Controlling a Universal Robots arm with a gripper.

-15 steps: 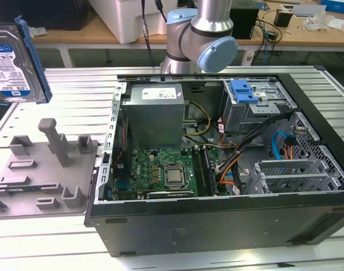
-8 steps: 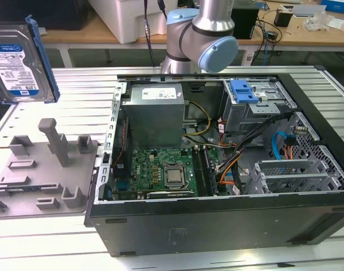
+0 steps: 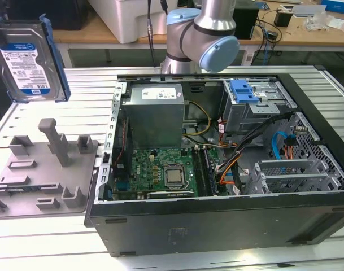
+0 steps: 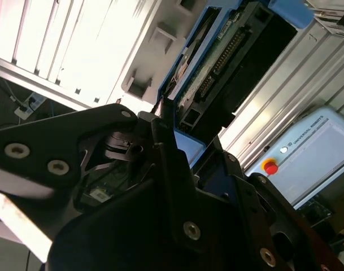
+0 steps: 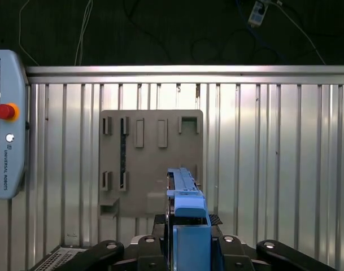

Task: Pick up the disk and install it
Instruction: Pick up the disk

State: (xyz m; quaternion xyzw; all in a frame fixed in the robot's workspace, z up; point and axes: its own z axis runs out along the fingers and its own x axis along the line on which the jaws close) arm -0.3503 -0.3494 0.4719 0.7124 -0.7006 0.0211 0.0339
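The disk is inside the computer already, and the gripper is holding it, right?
Not inside. The disk is up in the air beside the open computer case, above the grey tray, as the exterior view shows. The gripper is holding it.

Silver disk, blue-and-white label, blue carrier frame, upright in the air at the exterior view's left.

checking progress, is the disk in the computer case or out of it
Out. The disk is in the air, held by the gripper, to the exterior view's left of the open case.
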